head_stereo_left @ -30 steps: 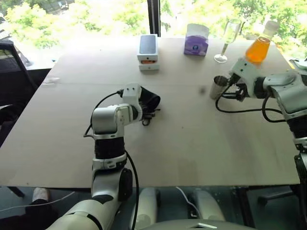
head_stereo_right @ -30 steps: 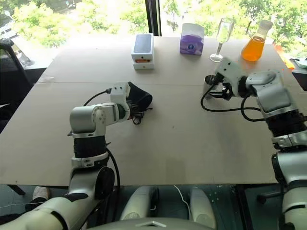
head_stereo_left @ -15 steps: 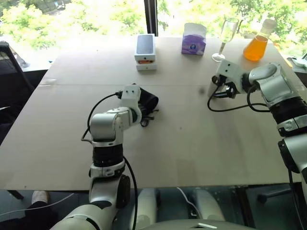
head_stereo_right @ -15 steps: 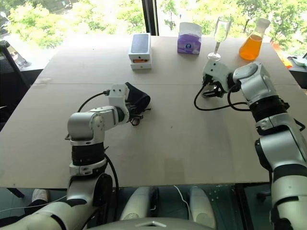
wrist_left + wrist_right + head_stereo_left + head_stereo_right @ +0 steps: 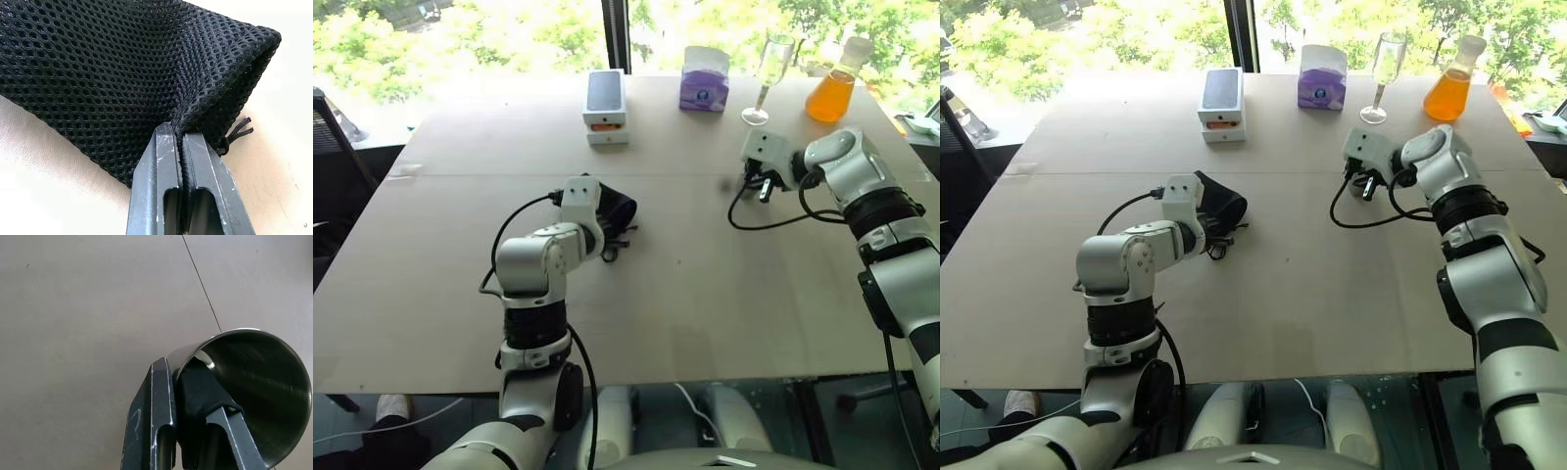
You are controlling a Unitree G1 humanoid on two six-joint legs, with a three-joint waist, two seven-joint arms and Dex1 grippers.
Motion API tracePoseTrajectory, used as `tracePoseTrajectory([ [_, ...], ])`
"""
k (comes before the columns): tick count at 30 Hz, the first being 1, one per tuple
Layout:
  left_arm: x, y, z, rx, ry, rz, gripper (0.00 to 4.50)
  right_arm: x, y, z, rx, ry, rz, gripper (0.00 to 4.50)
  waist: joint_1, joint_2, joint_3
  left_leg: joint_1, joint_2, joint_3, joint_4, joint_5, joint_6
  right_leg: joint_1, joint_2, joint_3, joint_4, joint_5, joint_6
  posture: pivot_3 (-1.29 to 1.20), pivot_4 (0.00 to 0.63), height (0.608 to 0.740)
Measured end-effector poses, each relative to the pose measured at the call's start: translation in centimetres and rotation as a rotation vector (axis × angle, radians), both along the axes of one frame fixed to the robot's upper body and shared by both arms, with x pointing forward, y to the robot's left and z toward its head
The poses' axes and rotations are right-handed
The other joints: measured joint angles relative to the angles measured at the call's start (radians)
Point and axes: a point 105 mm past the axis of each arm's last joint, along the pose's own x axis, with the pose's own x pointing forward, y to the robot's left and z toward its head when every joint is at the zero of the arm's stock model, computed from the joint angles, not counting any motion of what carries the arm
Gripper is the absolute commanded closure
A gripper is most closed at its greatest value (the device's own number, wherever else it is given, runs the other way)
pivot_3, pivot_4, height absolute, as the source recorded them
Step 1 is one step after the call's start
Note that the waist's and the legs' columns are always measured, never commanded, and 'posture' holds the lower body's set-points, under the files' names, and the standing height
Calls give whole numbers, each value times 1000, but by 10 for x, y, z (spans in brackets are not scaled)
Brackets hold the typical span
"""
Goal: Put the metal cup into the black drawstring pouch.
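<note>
wrist views reveal right gripper (image 5: pixel 188 377) pinching metal cup (image 5: pixel 254 382) rim, left gripper (image 5: pixel 182 142) clamping black drawstring pouch (image 5: pixel 122 68).

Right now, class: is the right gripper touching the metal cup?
Touching. In the right wrist view the right gripper pinches the metal cup at its rim, one finger outside the wall and the other inside.

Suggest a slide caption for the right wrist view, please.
Right gripper pinches the metal cup's rim, one finger inside, above the table.
</note>
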Motion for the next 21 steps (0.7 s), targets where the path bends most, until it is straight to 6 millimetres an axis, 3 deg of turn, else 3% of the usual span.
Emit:
tracePoseTrajectory([
  [4, 0, 0, 0, -2, 0, 0, 4500, 0, -1, 2, 21, -1, -6, 4467, 0, 0, 0, 0, 0, 0, -1, 0, 0, 0, -1, 0, 0, 0, 0, 0, 150, 740],
  [7, 0, 0, 1, -10, 0, 3, 4500, -9, 5, 14, 156, 6, 19, 4467, 3, 0, 0, -1, 0, -1, -2, 0, 0, -1, -1, 0, -1, 0, 0, 0, 150, 740],
  [10, 0, -1, 2, -27, 8, -8, 4500, -38, 16, 22, 364, 23, 70, 4467, 10, 0, 0, -2, 1, -3, -5, 0, 0, 0, -2, -1, -3, 0, 0, 0, 150, 740],
  [12, 0, 1, 2, -31, 15, -11, 4500, -67, 29, 11, 485, 94, 93, 4467, 11, 0, 0, -1, 0, -2, -6, 0, 0, -1, -2, -1, -3, 0, 0, 0, 150, 740],
  [17, 2, 5, 3, -64, 36, -18, 4500, -118, 63, -2, 784, 178, 75, 4467, 4, 0, 0, -1, 0, 0, -7, 0, 1, -3, -2, 1, 0, 0, 0, 0, 150, 740],
  [21, 3, 3, 5, -156, 64, -43, 4500, -136, 88, -1, 1036, 214, 37, 4467, 3, 0, 0, 0, 0, 0, -6, -1, 3, -4, 0, 1, 2, 0, 0, 0, 150, 740],
])
